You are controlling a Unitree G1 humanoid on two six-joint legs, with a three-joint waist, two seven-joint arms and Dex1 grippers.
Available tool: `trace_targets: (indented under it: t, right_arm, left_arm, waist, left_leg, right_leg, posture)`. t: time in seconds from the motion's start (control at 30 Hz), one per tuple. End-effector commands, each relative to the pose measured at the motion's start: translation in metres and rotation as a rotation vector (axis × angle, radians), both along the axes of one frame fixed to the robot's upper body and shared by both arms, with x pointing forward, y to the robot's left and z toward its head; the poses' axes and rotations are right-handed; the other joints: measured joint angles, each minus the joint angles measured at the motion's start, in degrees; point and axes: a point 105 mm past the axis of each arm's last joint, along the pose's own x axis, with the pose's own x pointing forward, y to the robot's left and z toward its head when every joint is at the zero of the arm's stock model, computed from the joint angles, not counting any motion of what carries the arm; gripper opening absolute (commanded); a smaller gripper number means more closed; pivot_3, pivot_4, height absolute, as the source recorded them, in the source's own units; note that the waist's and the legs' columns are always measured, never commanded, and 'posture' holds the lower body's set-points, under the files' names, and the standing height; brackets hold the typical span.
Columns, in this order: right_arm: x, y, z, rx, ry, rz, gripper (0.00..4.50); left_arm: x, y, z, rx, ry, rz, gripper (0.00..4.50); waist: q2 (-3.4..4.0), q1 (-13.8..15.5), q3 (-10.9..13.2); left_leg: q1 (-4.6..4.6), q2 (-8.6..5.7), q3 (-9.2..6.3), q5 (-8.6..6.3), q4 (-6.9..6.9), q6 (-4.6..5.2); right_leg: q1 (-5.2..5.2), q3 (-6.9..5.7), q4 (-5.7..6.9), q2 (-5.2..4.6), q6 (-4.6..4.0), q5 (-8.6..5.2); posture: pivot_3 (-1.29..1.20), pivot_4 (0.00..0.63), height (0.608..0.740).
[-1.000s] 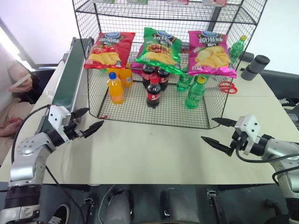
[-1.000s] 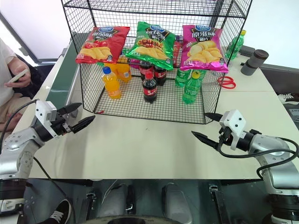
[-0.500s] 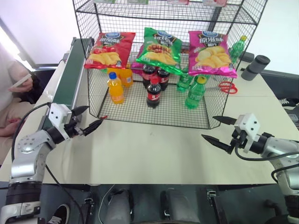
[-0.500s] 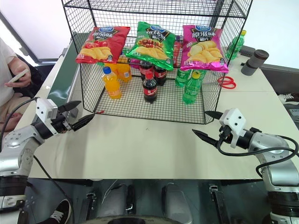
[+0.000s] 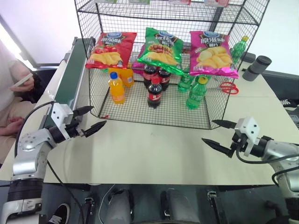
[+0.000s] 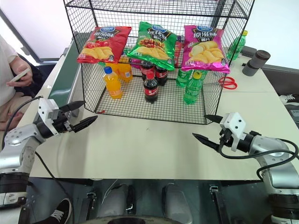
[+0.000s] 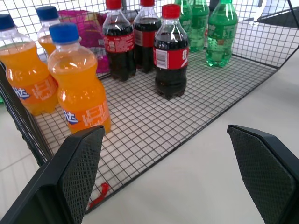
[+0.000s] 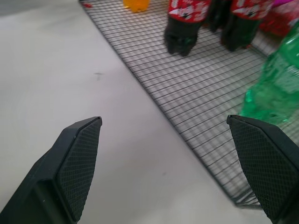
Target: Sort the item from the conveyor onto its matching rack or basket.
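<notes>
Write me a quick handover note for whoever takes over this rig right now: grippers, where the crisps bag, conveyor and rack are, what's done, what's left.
Left gripper: open, empty, over the table by the conveyor's near end.
Right gripper: open, empty, over the table in front of the rack's right corner.
Green crisps bag: on the rack, on the crisps tier between the red bag and the pink bag.
Conveyor: to the left of the rack, no item on the visible belt.
Done: green bag appears sorted.
Left: nothing visible to pick.

Glossy green crisps bag (image 5: pixel 159 50) with blue oval logo, lying tilted on the black wire rack (image 5: pixel 233 28) between red and pink bags, long dark green conveyor (image 5: pixel 70 77) left of rack
</notes>
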Motion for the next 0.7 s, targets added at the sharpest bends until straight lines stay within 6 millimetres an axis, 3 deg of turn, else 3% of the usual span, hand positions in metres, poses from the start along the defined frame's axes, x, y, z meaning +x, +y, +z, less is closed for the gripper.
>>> trace_targets:
  t: [0.03, 0.4, 0.7]
  right_arm:
    - [0.002, -0.007, 0.018, -0.002, -0.068, -0.018, 4.47]
    - [0.007, -0.008, 0.023, -0.011, -0.150, -0.043, 4.47]
    - [0.007, -0.009, 0.025, -0.037, -0.187, -0.039, 4.47]
  left_arm:
    - [0.004, -0.001, 0.006, 0.009, -0.027, -0.009, 4.50]
    - [0.015, -0.006, 0.012, 0.014, -0.084, -0.035, 4.50]
    - [0.011, -0.002, 0.012, 0.044, -0.100, -0.064, 4.50]
  waist:
    - [0.00, 0.0, 0.0]
    - [0.00, 0.0, 0.0]
    - [0.00, -0.1, 0.0]
  left_leg:
    - [0.00, 0.00, 0.00, 0.00, 0.01, 0.00]
    - [0.02, -0.01, 0.01, 0.01, 0.06, -0.01]
    - [0.02, -0.01, 0.01, 0.01, 0.06, -0.02]
  right_leg:
    - [0.01, 0.00, 0.00, 0.01, 0.00, 0.00]
    - [0.04, -0.01, 0.03, 0.03, 0.01, 0.00]
    - [0.04, -0.01, 0.04, 0.05, 0.01, 0.00]
  posture:
    - [0.00, 0.150, 0.740]
    - [0.00, 0.150, 0.740]
    - [0.00, 0.150, 0.740]
